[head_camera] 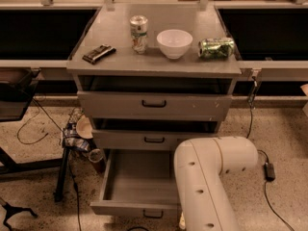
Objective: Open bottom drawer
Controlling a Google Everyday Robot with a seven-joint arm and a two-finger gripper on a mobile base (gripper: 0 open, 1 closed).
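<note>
The bottom drawer [137, 207] of the grey cabinet stands pulled far out toward me. Its inside [142, 174] is bare, and its small black handle [153, 214] shows at the lower edge of the view. My white arm [207, 177] bends down over the drawer's right side and covers its right front corner. My gripper is mostly hidden under the arm at the bottom edge and only a small bit of it shows. The middle drawer [154, 139] and the taller top drawer [154, 103] are slightly out.
On the cabinet top [115, 64] stand an upright can [139, 33], a white bowl [174, 43], a green can [216, 47] on its side and a dark bar [98, 53]. Wrappers and cups [79, 137], cables and a black stand leg [61, 177] lie on the floor to the left.
</note>
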